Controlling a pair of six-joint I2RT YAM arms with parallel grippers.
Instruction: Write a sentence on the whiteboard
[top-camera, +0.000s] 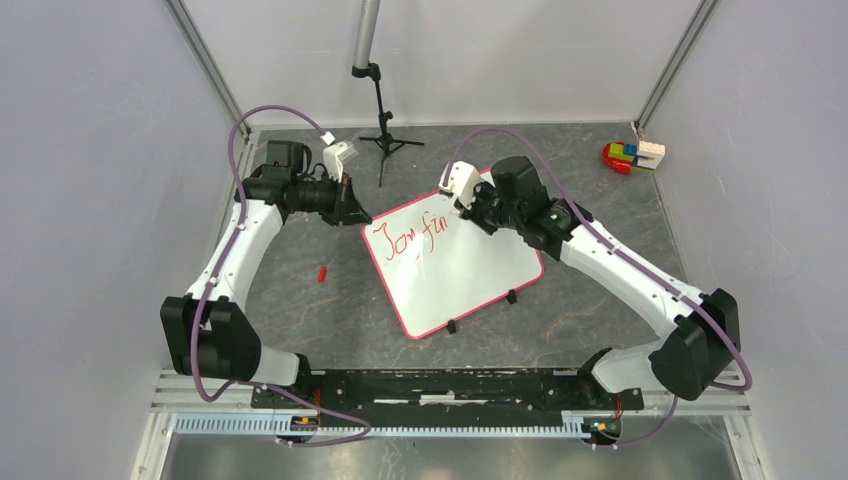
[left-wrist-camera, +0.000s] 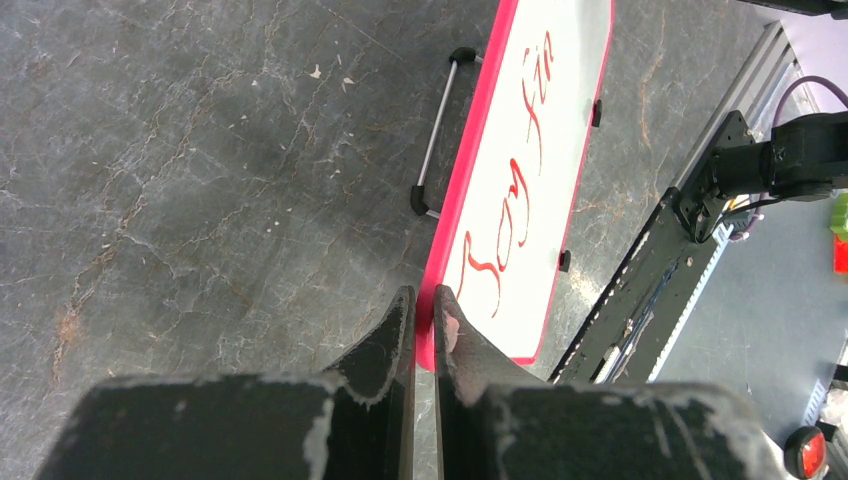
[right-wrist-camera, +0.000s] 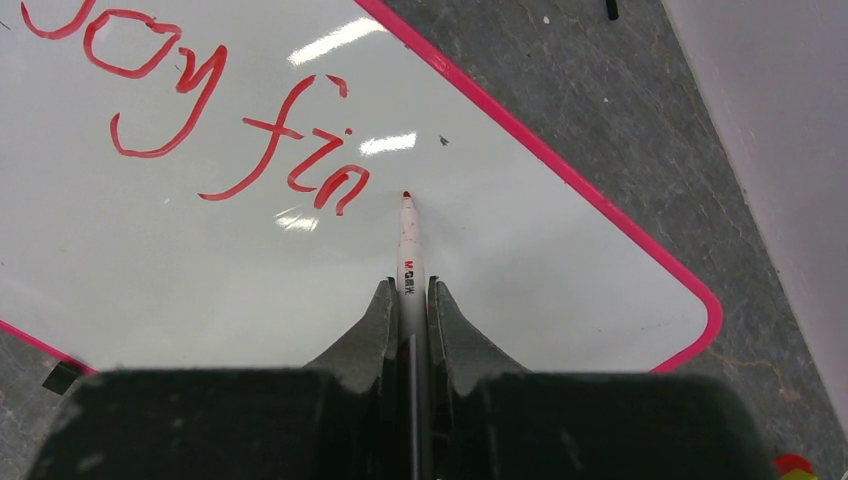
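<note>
The whiteboard (top-camera: 470, 275) lies tilted on the grey table, with a pink frame and two black clip feet on its near edge. The sentence (top-camera: 405, 240) is red cursive near its far-left corner and reads roughly "Joy fin". My left gripper (top-camera: 352, 205) is shut on the board's pink frame at that corner; the left wrist view shows the fingers (left-wrist-camera: 424, 300) pinching the frame of the board (left-wrist-camera: 545, 140). My right gripper (top-camera: 470, 203) is shut on a white marker (right-wrist-camera: 408, 245). Its red tip sits just right of the last letter of the writing (right-wrist-camera: 230, 120).
A small red cap (top-camera: 321, 272) lies on the table left of the board. A black tripod stand (top-camera: 383, 135) stands at the back. Coloured toy blocks (top-camera: 632, 155) sit at the back right. A thin metal rod with black ends (left-wrist-camera: 437, 135) is part of the stand under the board.
</note>
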